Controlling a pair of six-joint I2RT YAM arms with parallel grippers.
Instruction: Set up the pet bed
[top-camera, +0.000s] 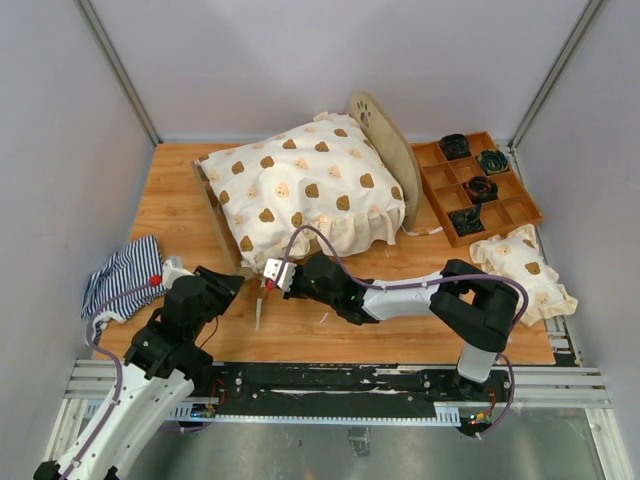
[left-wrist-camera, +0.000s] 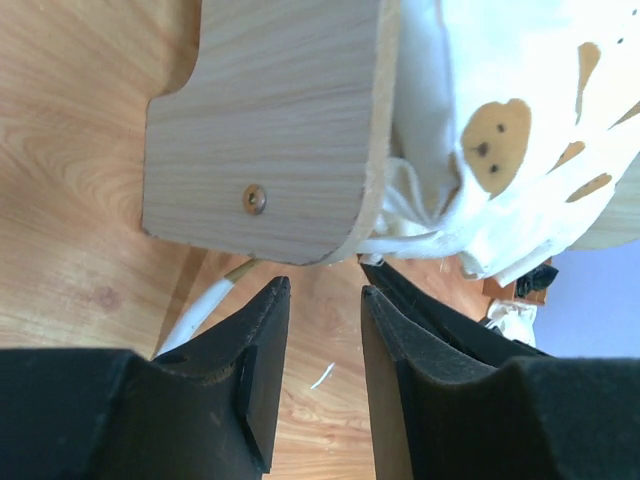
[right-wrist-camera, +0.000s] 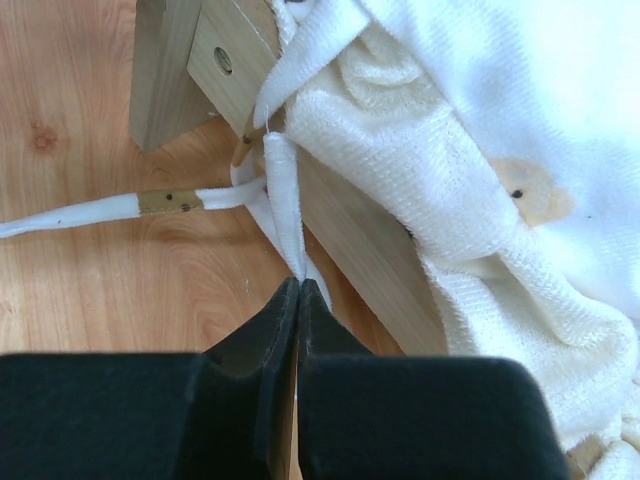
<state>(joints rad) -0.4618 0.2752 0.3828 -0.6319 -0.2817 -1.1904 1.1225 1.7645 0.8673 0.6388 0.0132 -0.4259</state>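
From above, the pet bed (top-camera: 388, 150) sits at the back middle of the bench (top-camera: 180, 205), its round headboard standing on the right. A cream cushion (top-camera: 300, 185) printed with brown bear faces lies over the frame. A brown tray (top-camera: 440, 182) is just right of the headboard, with a small matching pillow (top-camera: 520, 262) nearer the arms. A striped cloth (top-camera: 125, 275) lies at the left edge. The left hand (top-camera: 238, 283) and right hand (top-camera: 268, 280) meet close together at the bed's near left corner.

The left wrist view shows the left hand open, its two black fingers parted with nothing between them. They point at a rounded plywood end of the frame, with the cushion bunched to its right.

In the right wrist view the right hand is pinched tight on a white tie (right-wrist-camera: 285, 200). It runs up from the fingertips to the cushion corner at the frame's edge
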